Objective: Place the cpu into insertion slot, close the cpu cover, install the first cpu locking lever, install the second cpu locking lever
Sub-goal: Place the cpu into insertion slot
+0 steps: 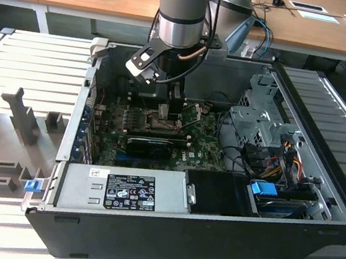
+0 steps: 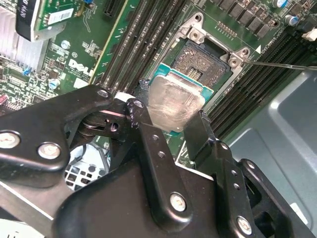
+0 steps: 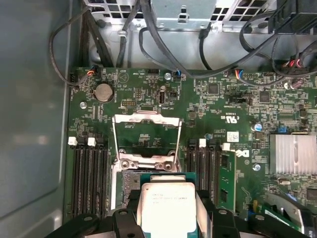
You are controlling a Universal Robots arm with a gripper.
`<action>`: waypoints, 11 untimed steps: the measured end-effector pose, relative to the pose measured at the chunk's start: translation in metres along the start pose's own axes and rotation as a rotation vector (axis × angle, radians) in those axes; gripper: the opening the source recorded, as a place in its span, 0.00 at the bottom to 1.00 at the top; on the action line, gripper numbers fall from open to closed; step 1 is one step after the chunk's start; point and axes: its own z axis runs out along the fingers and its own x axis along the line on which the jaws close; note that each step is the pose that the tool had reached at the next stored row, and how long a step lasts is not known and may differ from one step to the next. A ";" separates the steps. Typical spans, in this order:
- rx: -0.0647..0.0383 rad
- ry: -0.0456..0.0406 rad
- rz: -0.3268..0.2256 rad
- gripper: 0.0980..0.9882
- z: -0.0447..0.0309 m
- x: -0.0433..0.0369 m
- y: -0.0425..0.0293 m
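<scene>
My gripper (image 2: 173, 113) is shut on the cpu (image 2: 174, 101), a small square chip with its silver-grey top showing, pinched at two opposite edges by black fingers (image 2: 148, 134). The chip hangs tilted just above and beside the open insertion slot (image 2: 204, 62), not seated in it. In the first wrist view the cpu (image 3: 166, 206) sits between the fingers of my gripper (image 3: 167, 220), and the cpu cover (image 3: 143, 118) stands swung open past the slot (image 3: 130, 179). A thin lever rod (image 2: 282, 64) sticks out sideways. In the exterior view my gripper (image 1: 173, 111) reaches down into the computer case.
Memory slots (image 3: 89, 173) flank the socket on both sides. A long black card (image 1: 151, 146) lies in front of it, a finned heat sink (image 3: 294, 153) to one side. The power supply (image 1: 120, 189), drive cage (image 1: 261, 115) and loose cables (image 3: 163, 44) crowd the case walls.
</scene>
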 end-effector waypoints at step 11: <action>0.000 -0.0009 0.011 0.48 0.0105 0.0090 -0.0032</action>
